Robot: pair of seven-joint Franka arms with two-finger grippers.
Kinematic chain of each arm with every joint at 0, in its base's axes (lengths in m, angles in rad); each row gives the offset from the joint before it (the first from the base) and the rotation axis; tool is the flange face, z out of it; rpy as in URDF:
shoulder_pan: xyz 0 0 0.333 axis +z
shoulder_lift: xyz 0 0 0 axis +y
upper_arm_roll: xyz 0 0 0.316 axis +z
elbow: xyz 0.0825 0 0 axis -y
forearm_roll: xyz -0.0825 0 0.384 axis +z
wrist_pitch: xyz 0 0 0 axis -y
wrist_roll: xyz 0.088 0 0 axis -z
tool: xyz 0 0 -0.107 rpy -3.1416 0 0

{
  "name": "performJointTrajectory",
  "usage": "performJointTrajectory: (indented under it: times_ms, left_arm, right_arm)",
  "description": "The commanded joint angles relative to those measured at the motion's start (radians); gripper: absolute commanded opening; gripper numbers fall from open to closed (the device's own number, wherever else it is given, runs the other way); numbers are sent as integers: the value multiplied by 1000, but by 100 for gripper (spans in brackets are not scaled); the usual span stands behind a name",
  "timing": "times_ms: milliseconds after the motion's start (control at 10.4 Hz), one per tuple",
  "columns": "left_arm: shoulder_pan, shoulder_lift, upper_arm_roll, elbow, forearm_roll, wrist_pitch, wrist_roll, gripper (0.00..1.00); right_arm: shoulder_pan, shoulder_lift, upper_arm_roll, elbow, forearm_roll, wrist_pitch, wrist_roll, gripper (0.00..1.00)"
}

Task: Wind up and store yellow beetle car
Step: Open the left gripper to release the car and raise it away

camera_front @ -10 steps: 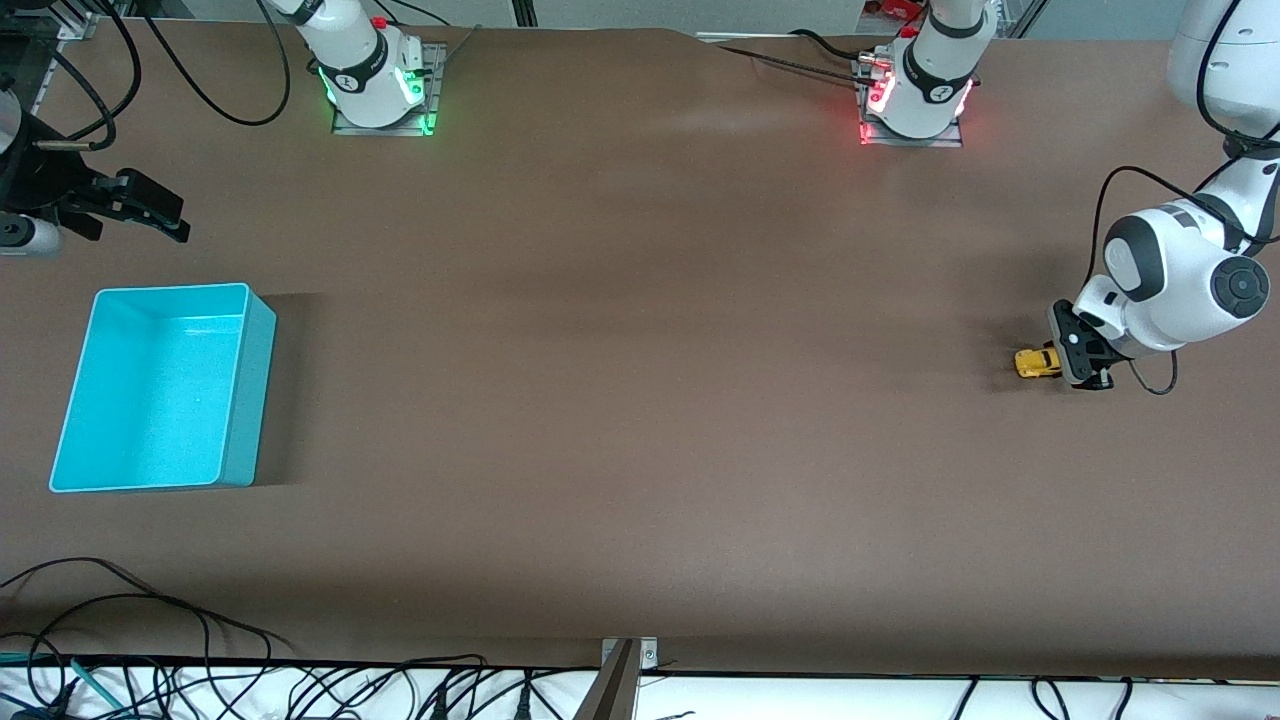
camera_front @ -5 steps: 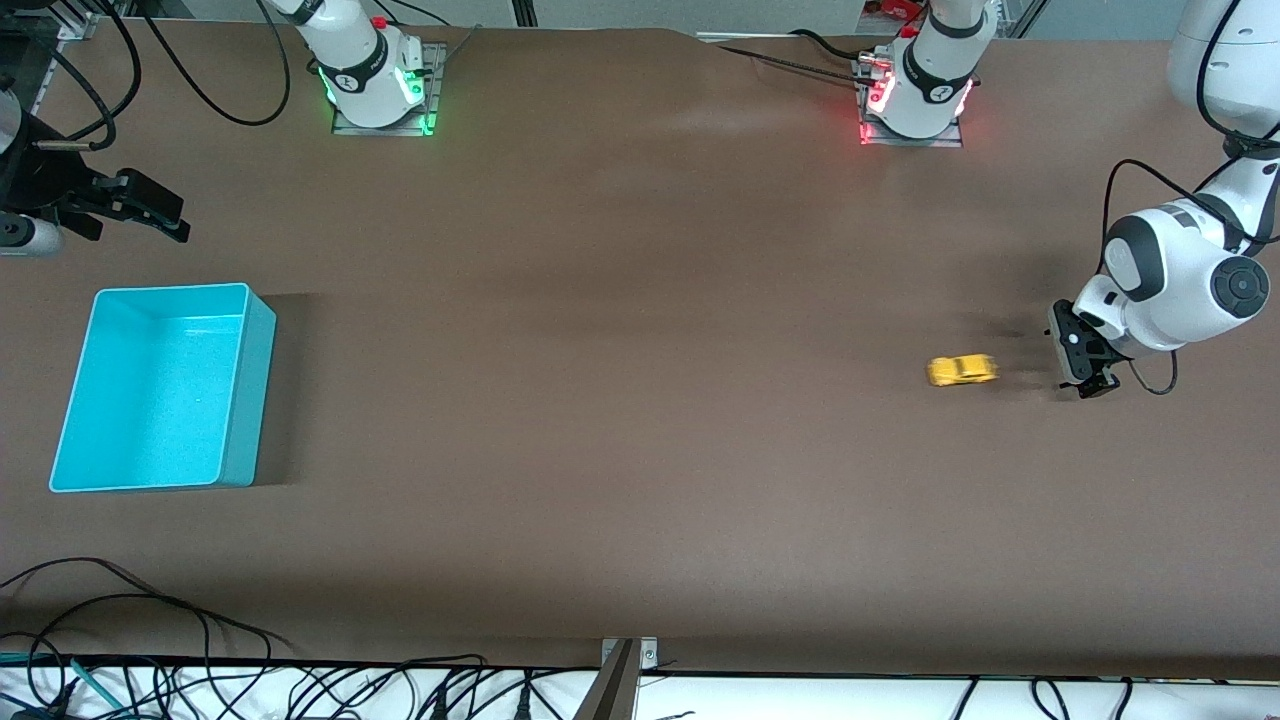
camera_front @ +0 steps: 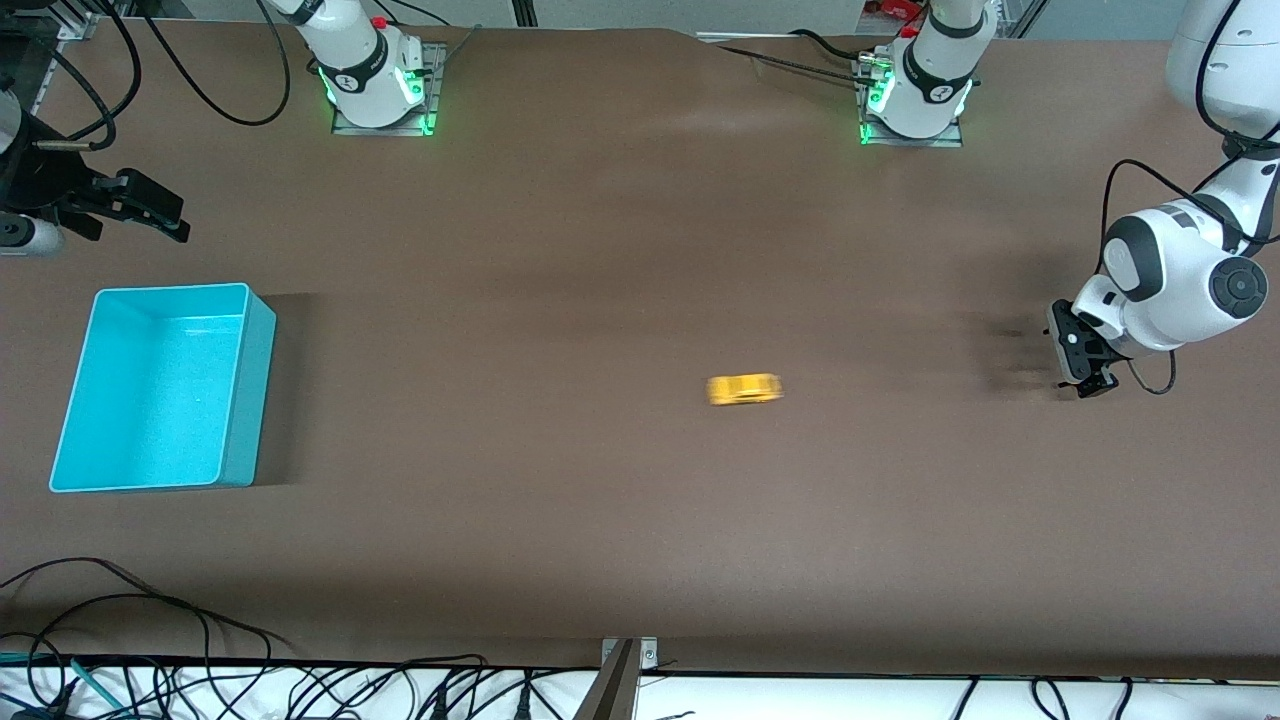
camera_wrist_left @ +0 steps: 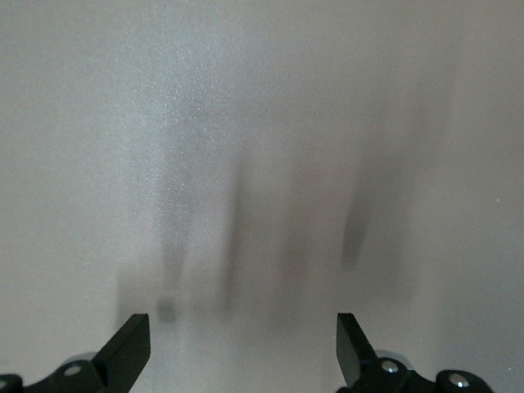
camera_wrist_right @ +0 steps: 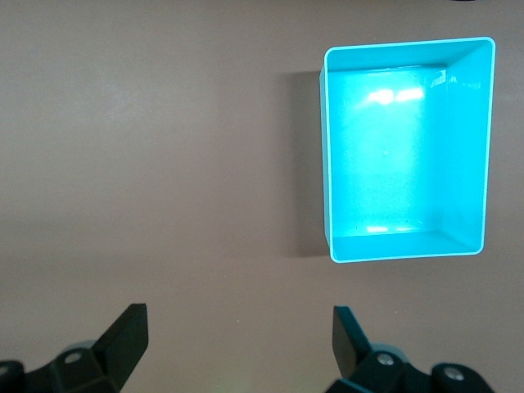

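The broad table (camera_front: 620, 520) under me is a matte brown sheet with a faint grain, and I can read no lettering anywhere. At my right arm's end sits the smooth, glossy turquoise rectangular plastic bin (camera_front: 238, 400), open-topped. My right gripper (camera_wrist_right: 237, 348) hangs over bare table near it, fingers wide and empty. My left gripper (camera_wrist_left: 243, 348), low over its own end, is spread wide too. The tiny rounded yellow beetle car (camera_front: 744, 389) stands mid-table, blurred, well apart from both.

One yellow beetle car (camera_front: 744, 389), one turquoise bin (camera_front: 160, 390).
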Motion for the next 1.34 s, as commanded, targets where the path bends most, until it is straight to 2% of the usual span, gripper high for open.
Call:
performJointTrajectory:
  times_ms: [0, 384, 863, 1055, 1247]
  left_arm:
    - [-3, 55, -18, 130, -74, -127, 37, 100]
    - [-3, 38, -21, 147, -80, -128, 37, 100]
    - [-15, -75, -26, 136, -80, -128, 23, 100]
    - [-21, -123, -26, 78, -80, -126, 20, 100]
    - [-64, -173, -26, 75, -81, -114, 20, 100]
  right_arm:
    - [-1, -8, 1, 1, 3, -2, 4, 100]
    - [-3, -8, 1, 0, 5, -2, 1, 100]
    - [-1, -8, 1, 1, 5, -4, 4, 100]
    - [-3, -8, -1, 0, 5, -5, 4, 100]
    - [-3, -8, -1, 0, 5, -5, 6, 100]
